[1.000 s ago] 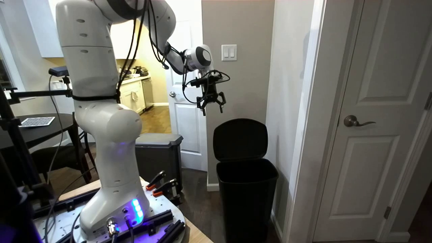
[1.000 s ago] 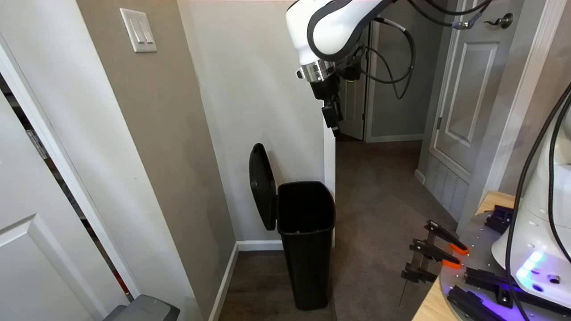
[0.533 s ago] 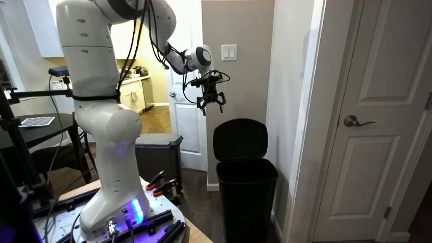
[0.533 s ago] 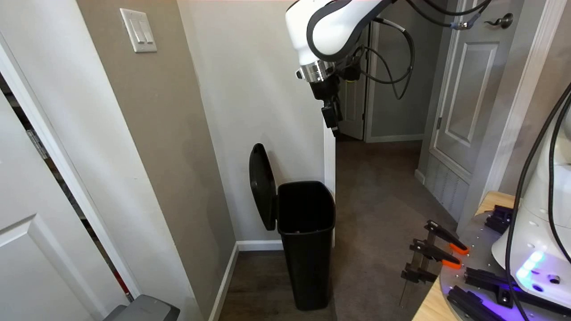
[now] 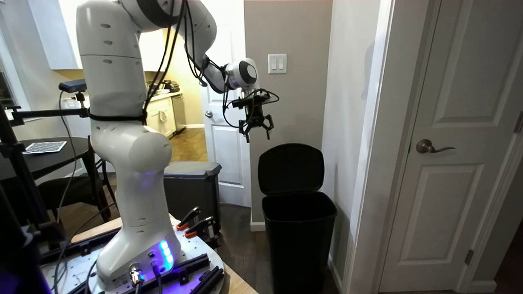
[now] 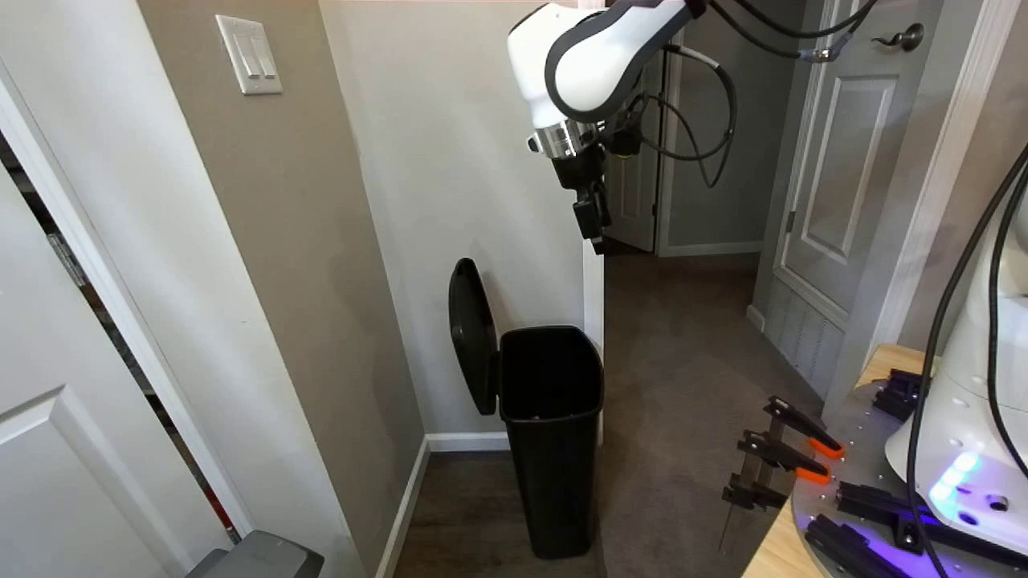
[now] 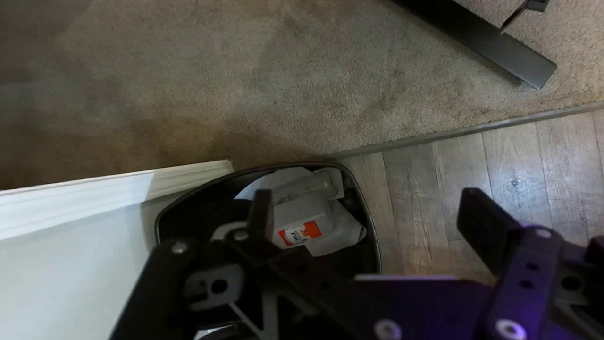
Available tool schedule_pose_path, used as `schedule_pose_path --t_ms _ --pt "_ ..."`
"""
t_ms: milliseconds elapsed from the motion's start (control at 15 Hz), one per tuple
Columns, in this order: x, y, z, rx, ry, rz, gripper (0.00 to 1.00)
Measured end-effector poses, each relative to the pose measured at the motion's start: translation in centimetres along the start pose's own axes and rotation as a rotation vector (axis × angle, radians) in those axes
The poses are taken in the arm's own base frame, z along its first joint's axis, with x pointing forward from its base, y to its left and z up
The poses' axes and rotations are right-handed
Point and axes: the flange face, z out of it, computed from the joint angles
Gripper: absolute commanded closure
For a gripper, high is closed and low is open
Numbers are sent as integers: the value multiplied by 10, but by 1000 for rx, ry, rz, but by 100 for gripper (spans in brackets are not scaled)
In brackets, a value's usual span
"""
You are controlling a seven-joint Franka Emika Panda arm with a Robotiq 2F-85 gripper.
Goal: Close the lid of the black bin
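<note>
The black bin (image 5: 300, 245) stands upright on the floor beside the wall, also in an exterior view (image 6: 554, 490). Its lid (image 5: 291, 168) is open, standing up nearly vertical from the rim, and it also shows in an exterior view (image 6: 472, 337). In the wrist view the bin's open mouth and rim (image 7: 374, 231) show below the jaws, with white papers and a red-labelled packet inside; the gripper hides the area toward the lid. My gripper (image 5: 258, 138) is open and empty, points down and hangs above the bin, touching nothing; its fingers (image 7: 368, 200) are wide apart in the wrist view.
A wall (image 6: 450, 201) rises close beside the bin. A grey-lidded second bin (image 5: 192, 188) stands between the robot base and the white door (image 5: 226, 163). Black clamps with orange tips (image 6: 779, 449) jut from the robot's table edge.
The arm holds still at first, then my gripper lowers slightly; it also shifts slightly left in an exterior view. The lid and bin have not moved. The gripper stays open.
</note>
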Motion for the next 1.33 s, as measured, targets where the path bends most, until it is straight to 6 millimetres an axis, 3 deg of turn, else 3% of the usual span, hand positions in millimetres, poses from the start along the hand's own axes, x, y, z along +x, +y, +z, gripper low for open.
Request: schedule_pose_path --t_ms 600,933,1333 --pt "98 32 43 17 174 19 0" --pt "146 41 41 54 356 58 0" --pt "188 39 35 131 541 90 0"
